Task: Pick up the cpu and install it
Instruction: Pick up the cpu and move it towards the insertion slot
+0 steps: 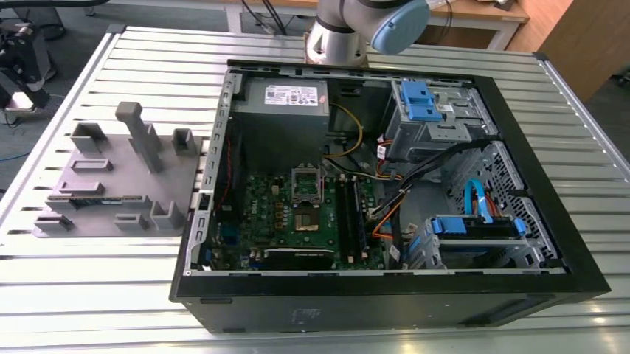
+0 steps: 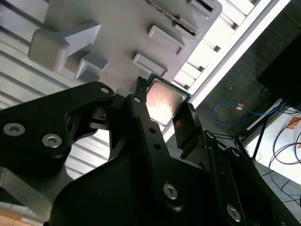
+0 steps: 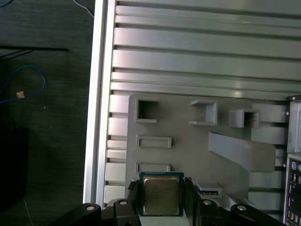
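In the exterior view you see an open black computer case [image 1: 394,299] holding a green motherboard [image 1: 271,214], on the ribbed aluminium desk [image 1: 99,295] beside a grey fixture plate [image 1: 108,177]. In both wrist views your black claw [image 2: 162,107] [image 3: 161,200] pinches the square silver-topped cpu [image 2: 163,99] [image 3: 161,190] over that plate.

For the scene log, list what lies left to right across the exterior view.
Grey fixture plate → green motherboard → blue drive tray by the front wall, the last two inside the open computer case.

Bright, even overhead light; glare streaks the ribbed table [image 3: 188,47]
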You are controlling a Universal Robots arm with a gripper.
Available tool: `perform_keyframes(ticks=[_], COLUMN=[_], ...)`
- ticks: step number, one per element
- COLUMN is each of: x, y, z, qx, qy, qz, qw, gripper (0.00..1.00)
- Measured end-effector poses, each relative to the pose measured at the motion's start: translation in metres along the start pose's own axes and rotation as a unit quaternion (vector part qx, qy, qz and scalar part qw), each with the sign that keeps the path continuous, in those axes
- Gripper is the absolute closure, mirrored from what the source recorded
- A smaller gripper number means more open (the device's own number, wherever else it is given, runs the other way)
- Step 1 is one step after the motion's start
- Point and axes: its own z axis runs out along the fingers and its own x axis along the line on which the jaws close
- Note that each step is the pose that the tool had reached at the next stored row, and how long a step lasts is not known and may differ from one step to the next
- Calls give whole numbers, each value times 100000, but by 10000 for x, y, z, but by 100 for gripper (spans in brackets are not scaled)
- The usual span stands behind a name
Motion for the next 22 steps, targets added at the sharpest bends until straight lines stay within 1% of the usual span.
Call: perform_keyframes(ticks=[5, 8, 17, 20, 22], x=[-3, -4, -9, -39, -74], y=[2, 2, 2, 1, 0], z=[-94, -127, -132, -130, -129], qx=[1, -4, 4, -4, -2], qy=[2, -6, 11, -1, 0], qz=[0, -2, -6, -3, -2], qw=[100000, 100000, 100000, 100000, 100000], gripper=[53, 53, 53, 53, 53])
